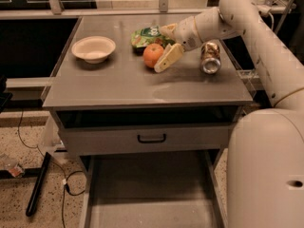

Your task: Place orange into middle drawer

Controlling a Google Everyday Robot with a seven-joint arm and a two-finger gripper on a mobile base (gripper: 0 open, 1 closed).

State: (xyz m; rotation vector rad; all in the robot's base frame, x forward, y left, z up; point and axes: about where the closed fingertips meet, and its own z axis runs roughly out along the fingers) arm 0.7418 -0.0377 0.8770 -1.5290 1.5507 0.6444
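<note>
Camera view: claw (161, 49) by orange (151, 55), mid drawer (147, 194) cropped

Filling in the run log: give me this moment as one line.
gripper: open, beside orange | orange: on cabinet top | middle drawer: pulled out

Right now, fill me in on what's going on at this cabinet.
The robot's arm reaches over the cabinet top. Its gripper is open, beside the orange. The orange sits on the top, not yet lifted. Below, the middle drawer stands pulled out. A white bowl, a green snack bag and a tipped can lie nearby.
</note>
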